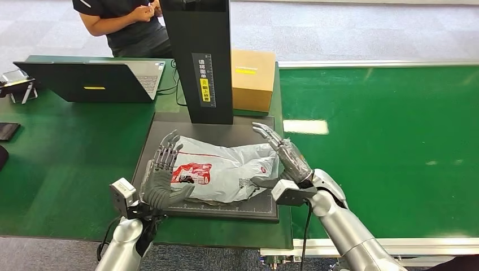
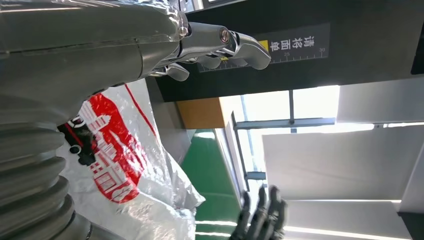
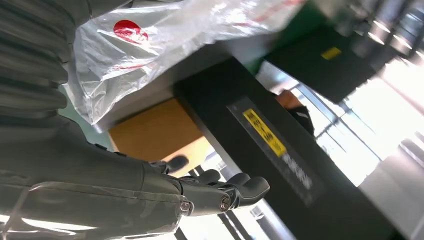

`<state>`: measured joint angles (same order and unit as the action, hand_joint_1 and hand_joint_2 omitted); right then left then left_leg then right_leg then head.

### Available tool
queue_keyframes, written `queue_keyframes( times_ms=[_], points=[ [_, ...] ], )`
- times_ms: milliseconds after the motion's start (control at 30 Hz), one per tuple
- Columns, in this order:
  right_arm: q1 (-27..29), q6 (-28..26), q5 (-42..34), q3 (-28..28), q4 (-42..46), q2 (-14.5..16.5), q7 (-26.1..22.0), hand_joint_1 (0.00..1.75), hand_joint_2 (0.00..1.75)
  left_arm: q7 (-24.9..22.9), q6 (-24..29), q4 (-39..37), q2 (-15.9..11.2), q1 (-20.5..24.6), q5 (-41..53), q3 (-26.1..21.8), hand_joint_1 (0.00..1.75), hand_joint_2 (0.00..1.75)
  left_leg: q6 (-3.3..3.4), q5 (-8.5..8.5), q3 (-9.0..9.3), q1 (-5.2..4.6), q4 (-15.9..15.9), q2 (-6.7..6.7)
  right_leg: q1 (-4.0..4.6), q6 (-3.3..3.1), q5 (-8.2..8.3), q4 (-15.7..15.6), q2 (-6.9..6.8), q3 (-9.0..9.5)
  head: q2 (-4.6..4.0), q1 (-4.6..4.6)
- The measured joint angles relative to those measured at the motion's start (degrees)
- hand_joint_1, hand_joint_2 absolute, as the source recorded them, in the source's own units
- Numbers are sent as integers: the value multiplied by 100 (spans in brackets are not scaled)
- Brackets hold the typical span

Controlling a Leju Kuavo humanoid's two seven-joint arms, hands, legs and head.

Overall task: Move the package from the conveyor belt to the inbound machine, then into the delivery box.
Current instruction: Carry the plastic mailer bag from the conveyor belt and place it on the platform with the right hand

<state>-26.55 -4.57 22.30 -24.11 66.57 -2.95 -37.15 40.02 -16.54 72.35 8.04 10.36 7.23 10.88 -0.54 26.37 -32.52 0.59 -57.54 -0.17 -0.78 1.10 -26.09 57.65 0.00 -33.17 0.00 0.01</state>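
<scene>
The package (image 1: 226, 169), a crumpled grey-white plastic mailer with red print, lies on the black platform (image 1: 226, 132) of the inbound machine, in front of its black column (image 1: 200, 56). My left hand (image 1: 161, 172) stands against the package's left end, fingers stretched out and thumb lying by its near corner. My right hand (image 1: 285, 155) stands at the package's right end, fingers straight, thumb touching the bag's edge. Neither hand is closed around it. The left wrist view has the package (image 2: 120, 165) beside my left hand (image 2: 100, 55). The right wrist view has the package (image 3: 150, 40) beside my right hand (image 3: 100, 190).
A cardboard box (image 1: 252, 79) stands behind the platform, right of the column. The green conveyor belt (image 1: 384, 147) runs along the right. An open laptop (image 1: 96, 79) sits at the back left, with a seated person (image 1: 124, 22) behind it. Small devices (image 1: 17, 84) lie at the far left.
</scene>
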Motion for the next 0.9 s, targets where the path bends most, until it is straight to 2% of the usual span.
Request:
queue_keyframes(
  times_ms=[167,400,600,733,900],
  points=[
    [399,558,-1142,312,553,63,-1,0,175,0,31,0,-2,3,-1,4,0,175,0,1,0,0,0,0,0,0,0,0,0,0,0,0],
    [956,1216,-1866,930,1026,348,-1,0,175,0,67,0,-2,-14,-24,2,0,175,0,1,-1,0,1,0,0,0,0,0,0,0,0,-1],
    [1286,1158,-1733,1533,1246,815,50,0,175,-55,75,8,-2,-108,2,-11,0,175,0,0,0,1,2,0,1,-1,-1,0,0,0,0,-1],
    [1396,1003,-1461,1711,1322,990,104,0,175,-98,48,9,1,-120,24,-20,0,175,0,0,0,0,2,0,0,-1,-1,0,0,0,0,-1],
    [1532,1064,-1378,1923,1414,1147,248,0,175,-116,15,21,10,-126,67,-32,0,175,0,0,0,0,2,0,0,-1,-1,0,0,1,0,-1]
  ],
)
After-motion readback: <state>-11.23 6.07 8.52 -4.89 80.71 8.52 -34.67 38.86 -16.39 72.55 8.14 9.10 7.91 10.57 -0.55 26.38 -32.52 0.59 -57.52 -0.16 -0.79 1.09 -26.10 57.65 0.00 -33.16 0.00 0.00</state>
